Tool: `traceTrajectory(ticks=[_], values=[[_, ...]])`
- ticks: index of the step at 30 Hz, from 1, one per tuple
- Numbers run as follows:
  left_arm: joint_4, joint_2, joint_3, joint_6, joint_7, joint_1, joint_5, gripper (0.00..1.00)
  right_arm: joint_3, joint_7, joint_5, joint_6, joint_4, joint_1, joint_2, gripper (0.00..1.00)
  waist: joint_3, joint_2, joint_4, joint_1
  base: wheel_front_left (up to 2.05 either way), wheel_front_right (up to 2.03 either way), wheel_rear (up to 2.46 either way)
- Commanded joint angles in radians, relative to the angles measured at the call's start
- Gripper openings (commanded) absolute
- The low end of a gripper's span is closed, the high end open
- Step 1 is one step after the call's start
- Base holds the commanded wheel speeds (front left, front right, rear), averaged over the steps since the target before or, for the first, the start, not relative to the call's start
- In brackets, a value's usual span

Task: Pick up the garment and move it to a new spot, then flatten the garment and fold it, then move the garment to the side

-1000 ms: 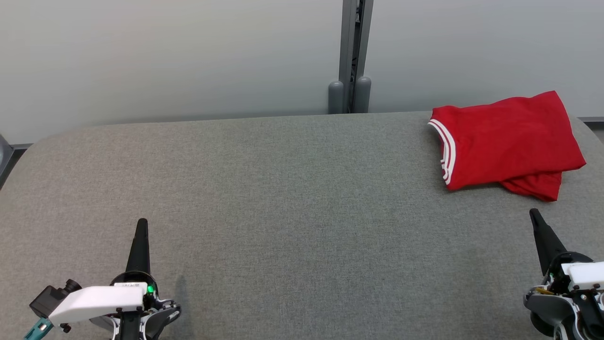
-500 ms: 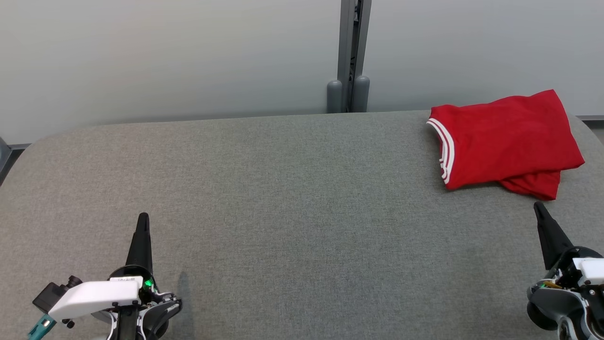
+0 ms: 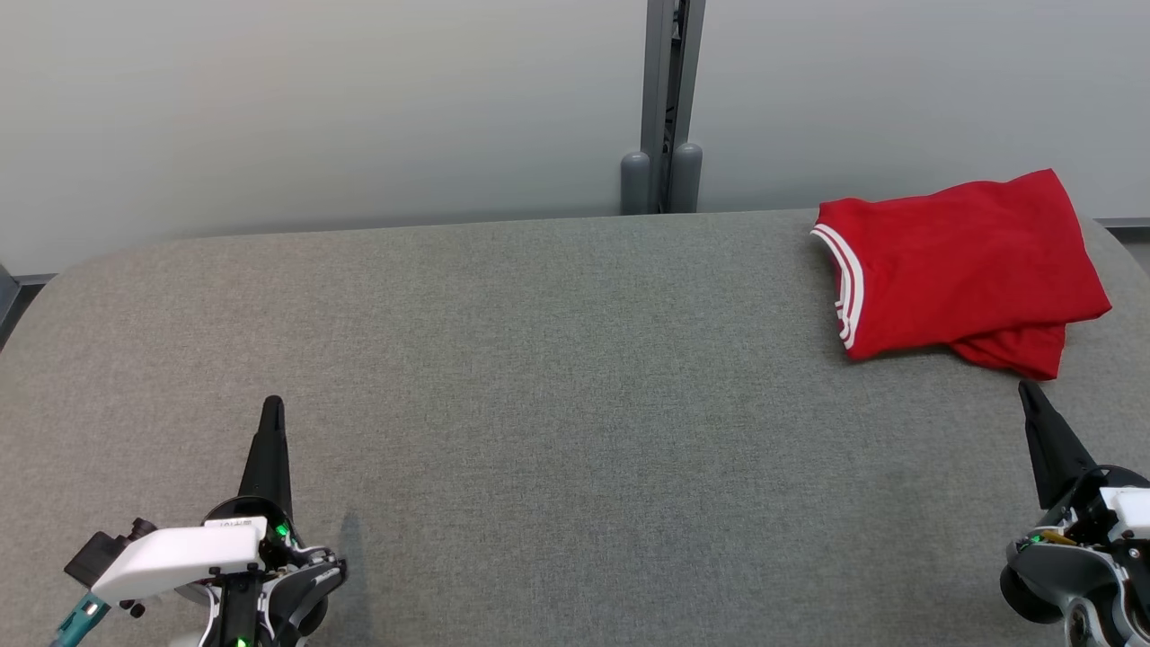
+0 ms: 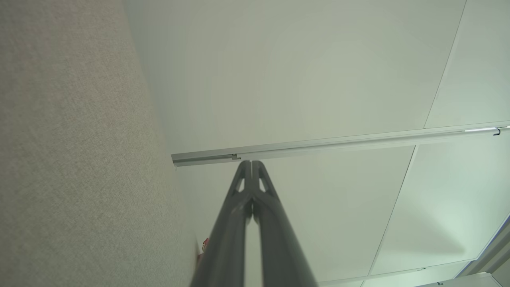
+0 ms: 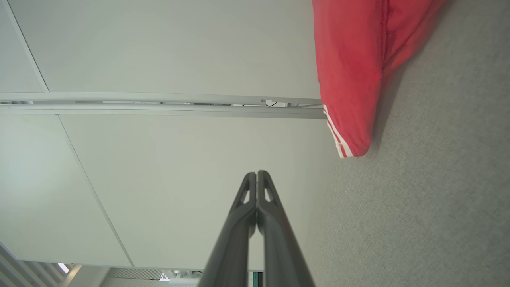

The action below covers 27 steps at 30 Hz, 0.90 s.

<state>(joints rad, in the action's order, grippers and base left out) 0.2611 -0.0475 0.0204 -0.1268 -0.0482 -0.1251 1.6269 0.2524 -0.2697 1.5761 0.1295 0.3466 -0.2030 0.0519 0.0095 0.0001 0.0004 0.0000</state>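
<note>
Left tool (image 3: 271, 406): lower left of head view, fingers pressed together into one dark spike, pointing up frame with slight lean right. White wrist housing (image 3: 180, 559) sits behind its base, small green light (image 3: 280, 531) lit there. Right tool (image 3: 1025, 388): lower right, fingers closed tip to tip, spike tilted toward upper left, grey wrist body (image 3: 1065, 575) cut by frame edge. Both tools empty. Wrist views: each finger pair meets at tips.
</note>
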Motion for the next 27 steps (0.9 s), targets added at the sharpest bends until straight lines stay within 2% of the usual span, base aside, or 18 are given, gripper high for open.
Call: traceTrajectory(ticks=[1, 27], values=[[-0.003, -0.005, 0.0, -0.007, 0.003, -0.008, 0.001, 0.0, 0.003, -0.005, 0.007, 0.002, 0.004, -0.009, 0.007, 0.0, 0.0, -0.0001, 0.0, 0.0, 0.0, 0.0, 0.0], [-0.003, -0.005, 0.0, -0.007, 0.002, -0.008, 0.001, 0.0, 0.005, -0.005, 0.005, 0.002, 0.003, -0.009, 0.005, 0.0, 0.0, -0.0001, 0.0, 0.0, 0.0, 0.0, 0.0]])
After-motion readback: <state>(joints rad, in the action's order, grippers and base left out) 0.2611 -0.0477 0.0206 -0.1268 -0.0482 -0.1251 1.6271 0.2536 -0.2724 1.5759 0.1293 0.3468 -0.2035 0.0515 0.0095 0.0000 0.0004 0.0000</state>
